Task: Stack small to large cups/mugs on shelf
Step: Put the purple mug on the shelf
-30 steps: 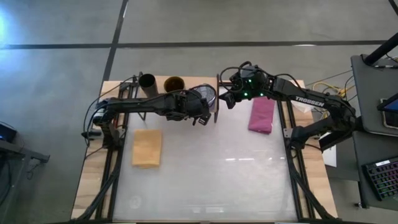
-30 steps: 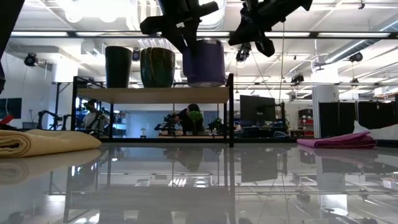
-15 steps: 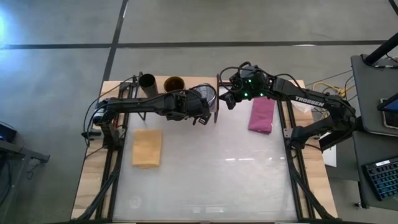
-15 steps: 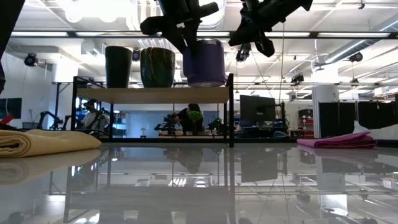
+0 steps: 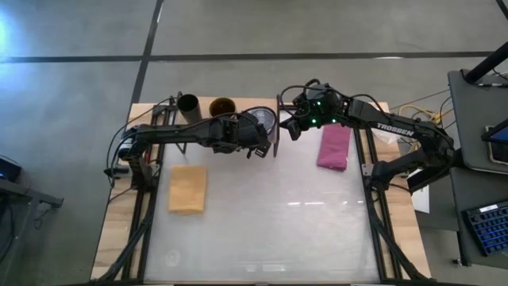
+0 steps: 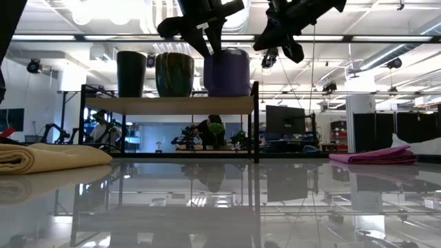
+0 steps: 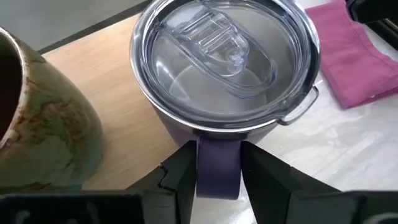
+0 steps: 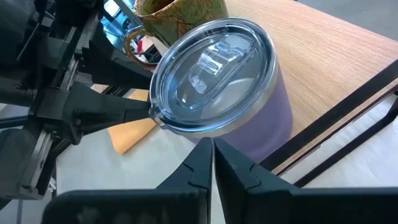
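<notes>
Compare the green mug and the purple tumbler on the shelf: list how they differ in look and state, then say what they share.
The purple tumbler wears a clear lid with a silvery rim; the green mug is open, showing a brown inside. The tumbler is plain purple; the mug is mottled green. The left tool straddles the tumbler's handle; nothing holds the mug. Both stand upright, side by side on the shelf.

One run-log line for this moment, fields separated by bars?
left claw: part open around purple tumbler handle | tumbler: on shelf, right end | right claw: shut, hovering beside

Shelf (image 5: 238,104) top full (three cups); table (image 5: 262,214) front open.
</notes>
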You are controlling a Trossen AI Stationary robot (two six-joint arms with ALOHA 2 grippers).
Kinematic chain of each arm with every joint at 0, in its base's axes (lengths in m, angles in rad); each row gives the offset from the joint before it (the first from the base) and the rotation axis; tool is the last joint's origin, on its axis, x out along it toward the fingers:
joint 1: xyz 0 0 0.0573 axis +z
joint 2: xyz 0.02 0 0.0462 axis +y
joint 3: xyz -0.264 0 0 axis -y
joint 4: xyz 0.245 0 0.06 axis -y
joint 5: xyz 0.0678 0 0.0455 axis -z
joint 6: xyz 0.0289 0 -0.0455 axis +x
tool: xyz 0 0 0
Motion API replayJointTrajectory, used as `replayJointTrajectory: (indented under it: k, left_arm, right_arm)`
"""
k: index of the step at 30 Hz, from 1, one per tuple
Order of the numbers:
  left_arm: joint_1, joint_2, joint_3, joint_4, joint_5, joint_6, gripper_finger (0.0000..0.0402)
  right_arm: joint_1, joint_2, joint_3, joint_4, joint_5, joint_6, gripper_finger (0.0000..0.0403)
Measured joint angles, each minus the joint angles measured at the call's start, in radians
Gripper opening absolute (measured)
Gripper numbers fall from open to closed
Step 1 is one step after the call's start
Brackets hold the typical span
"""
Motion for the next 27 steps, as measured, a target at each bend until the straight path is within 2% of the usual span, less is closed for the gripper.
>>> replayJointTrajectory:
  k: [7, 19, 27]
  left_arm:
    - [0.000, -0.001, 0.005, 0.014, 0.005, 0.000, 0.0109]
    - [-0.008, -0.010, 0.109, 0.017, 0.012, 0.074, 0.0109]
    - [-0.042, -0.074, 0.158, 0.018, 0.015, 0.110, 0.0109]
  right_arm:
    - [0.000, 0.000, 0.000, -0.016, 0.000, -0.006, 0.0009]
    - [0.019, 0.000, 0.000, -0.077, 0.002, -0.010, 0.0009]
    - [0.056, 0.001, 0.000, -0.074, 0.011, 0.000, 0.0009]
